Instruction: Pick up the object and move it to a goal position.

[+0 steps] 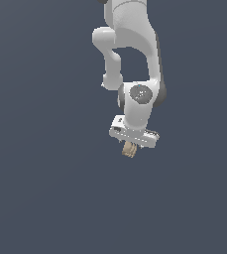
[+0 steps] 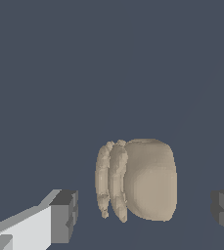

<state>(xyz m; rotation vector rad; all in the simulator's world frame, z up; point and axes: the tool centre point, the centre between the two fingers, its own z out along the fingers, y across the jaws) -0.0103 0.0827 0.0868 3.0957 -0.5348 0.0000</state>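
You find no legible text, label, brand, number or sign in either view. The white arm (image 1: 135, 64) carries no readable marking on its shells, and the grey disc on its wrist joint has only small white marks, too coarse to read. The gripper (image 1: 131, 144) body shows only small dark specks, too small to read. The tan ribbed object (image 2: 138, 179) bears no print.
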